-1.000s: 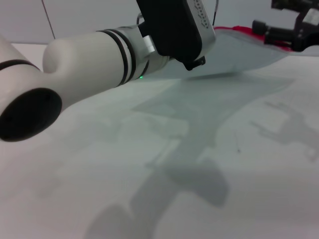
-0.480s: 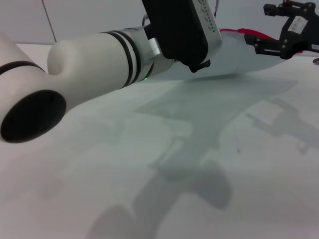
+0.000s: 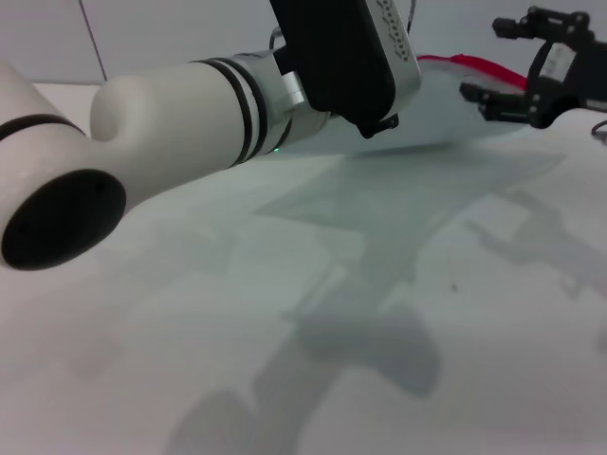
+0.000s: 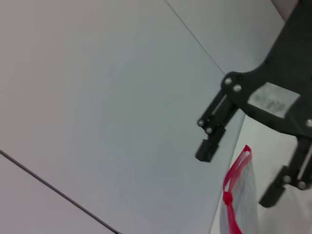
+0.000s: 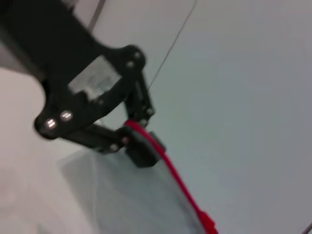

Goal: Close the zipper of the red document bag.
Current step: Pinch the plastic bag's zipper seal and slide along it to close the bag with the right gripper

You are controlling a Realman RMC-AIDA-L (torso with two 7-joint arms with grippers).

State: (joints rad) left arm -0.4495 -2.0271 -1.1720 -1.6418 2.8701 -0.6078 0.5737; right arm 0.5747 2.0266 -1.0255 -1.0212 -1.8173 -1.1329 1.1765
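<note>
Head view: the translucent blue-grey red document bag (image 3: 455, 100) is held lifted off the white tabletop (image 3: 398, 360); the right gripper (image 3: 517, 62), fingers spread, is approaching the thin red zipper (image 3: 469, 64). Right wrist view: the left gripper (image 5: 139, 139) is seen pinching the zipper's end.

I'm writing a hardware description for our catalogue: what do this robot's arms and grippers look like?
The left arm is glossy white and rounded, with black ring bands, a black circular joint cap, a small green light and a black wrist housing. The right gripper is matte black linkage bars with silver screws and a pale label; the left gripper looks the same.
</note>
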